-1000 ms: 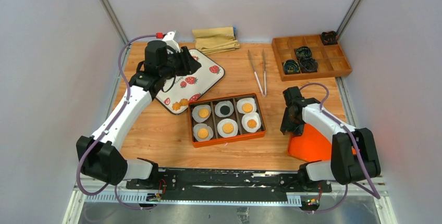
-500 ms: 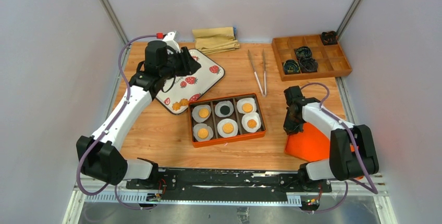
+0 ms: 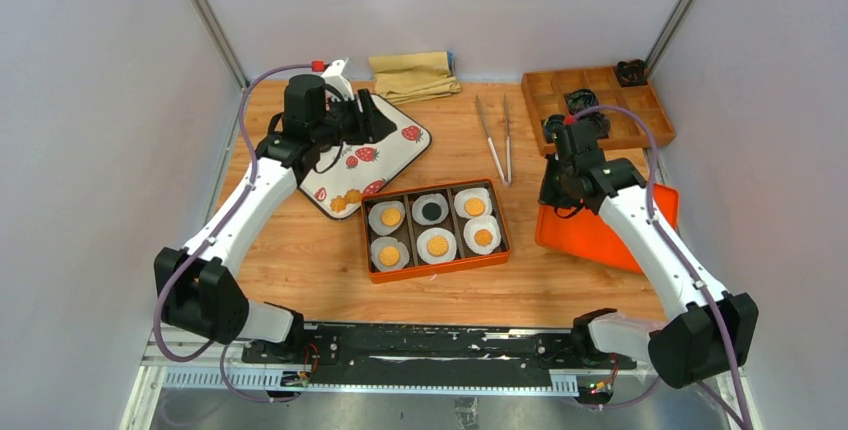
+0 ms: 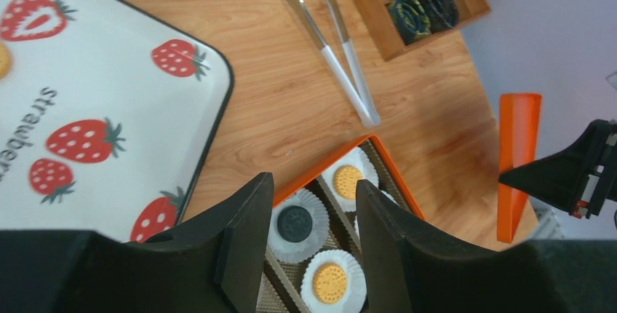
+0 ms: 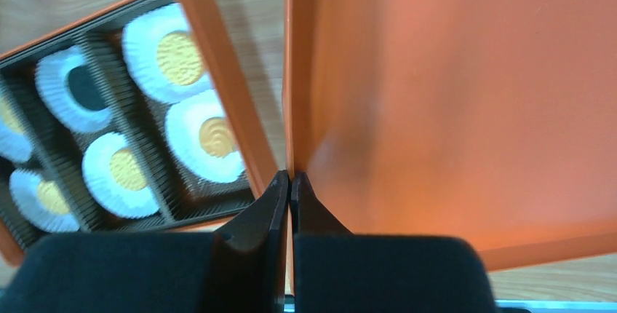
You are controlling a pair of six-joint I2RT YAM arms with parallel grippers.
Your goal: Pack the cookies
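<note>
Nearest the arm bases, an orange box (image 3: 437,272) sits on the tabletop (image 3: 300,260) with three lanes holding six white paper cups (image 3: 421,247), two to a lane. Each cup carries one of the cookies (image 3: 437,246). Five are golden and one, in the far middle cup, is black (image 3: 432,211).

Just right of the box, the right gripper (image 5: 289,178) is pinched tight on the left edge of the single orange lid (image 3: 600,235) and holds it tilted. The wrist view shows that edge close beside the box's right wall, but whether the two touch cannot be told.

Farther back on the left, a white tray (image 3: 390,145) printed with strawberries lies at an angle. Two more golden cookies (image 3: 346,200) rest at its near corner, so eight are in sight altogether. The left gripper (image 4: 313,185) hangs above this tray with its fingers a moderate way apart and nothing between them.

Behind the box, one pair of metal tongs (image 3: 495,135) lies on the bare wood. One folded tan cloth (image 3: 413,75) rests at the back edge. A wooden divided tray (image 3: 645,115) stands in the far right corner with dark crinkled cups (image 4: 411,11) in some compartments, and the right arm hides part of it.
</note>
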